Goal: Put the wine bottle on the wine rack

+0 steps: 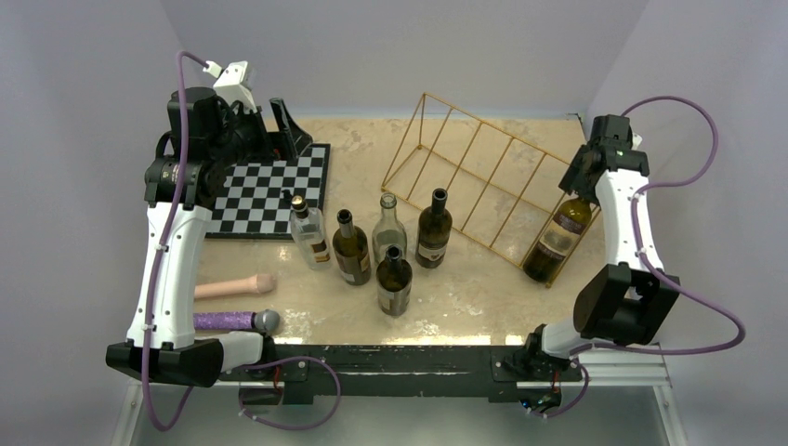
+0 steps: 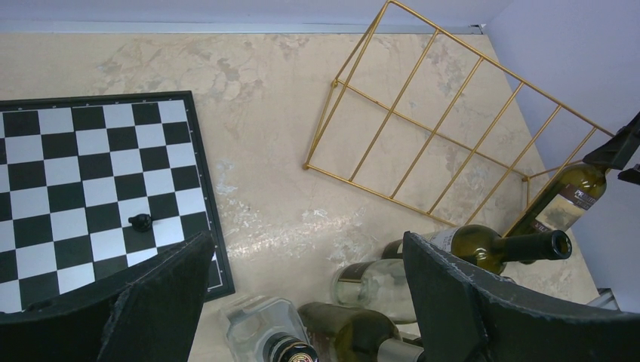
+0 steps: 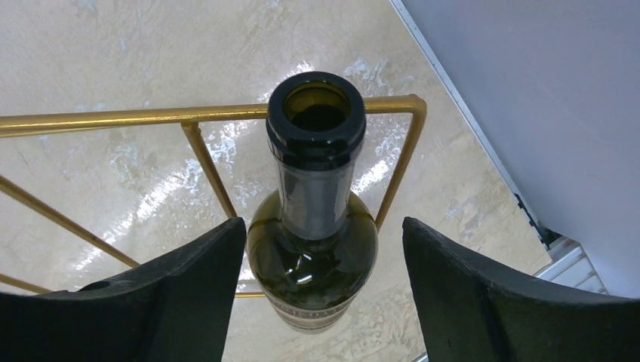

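Note:
The gold wire wine rack (image 1: 483,153) stands at the back right of the table; it also shows in the left wrist view (image 2: 423,125) and the right wrist view (image 3: 151,117). A dark green wine bottle (image 1: 558,237) leans in the rack's rightmost slot, base low, neck up. Its open mouth shows in the right wrist view (image 3: 317,173). My right gripper (image 1: 584,181) is open, its jaws wide on either side of the bottle's shoulder (image 3: 322,226). My left gripper (image 1: 279,130) is open and empty, held above the chessboard's far edge (image 2: 308,241).
Several upright bottles (image 1: 394,279) stand grouped in the middle of the table, among them a clear squat one (image 1: 309,232). A checkered board (image 1: 269,190) lies at the back left with a small black piece (image 2: 140,222). A pink handle (image 1: 232,286) and a purple microphone (image 1: 237,321) lie front left.

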Tool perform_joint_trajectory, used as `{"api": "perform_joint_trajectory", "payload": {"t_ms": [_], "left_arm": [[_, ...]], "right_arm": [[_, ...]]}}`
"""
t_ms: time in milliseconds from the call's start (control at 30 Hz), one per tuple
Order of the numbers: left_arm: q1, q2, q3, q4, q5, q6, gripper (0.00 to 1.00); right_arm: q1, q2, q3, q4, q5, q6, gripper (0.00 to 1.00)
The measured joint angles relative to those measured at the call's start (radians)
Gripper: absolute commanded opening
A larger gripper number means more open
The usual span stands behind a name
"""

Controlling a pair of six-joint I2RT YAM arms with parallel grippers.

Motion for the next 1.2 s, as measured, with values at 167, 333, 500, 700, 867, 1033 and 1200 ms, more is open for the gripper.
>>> {"api": "perform_joint_trajectory", "payload": {"t_ms": [167, 333, 500, 700, 867, 1033, 1200], "left_arm": [[0.000, 0.000, 0.000, 0.000, 0.001, 0.000, 0.98], [0.000, 0.003, 0.002, 0.000, 0.020, -0.001, 0.98], [0.000, 0.030, 0.042, 0.006, 0.103, -0.002, 0.98], [-0.018, 0.039, 0.049, 0.030, 0.205, -0.005, 0.98], [-0.043, 0.039, 0.049, 0.031, 0.248, -0.006, 0.98], [-0.043, 0.037, 0.049, 0.036, 0.253, -0.021, 0.98], [-0.043, 0.021, 0.049, 0.055, 0.251, -0.037, 0.98]], "right_arm": [[0.000, -0.074, 0.000, -0.003, 0.001, 0.000, 0.88], [0.000, -0.152, 0.065, -0.042, -0.008, -0.005, 0.89], [0.000, -0.240, 0.138, -0.038, -0.132, -0.037, 0.89], [0.029, -0.404, 0.137, 0.055, -0.571, -0.074, 0.92], [0.172, -0.396, 0.215, 0.071, -0.810, -0.112, 0.92], [0.321, -0.356, 0.238, 0.080, -0.901, -0.169, 0.90], [0.492, -0.394, 0.112, 0.121, -0.827, -0.217, 0.85]]}}
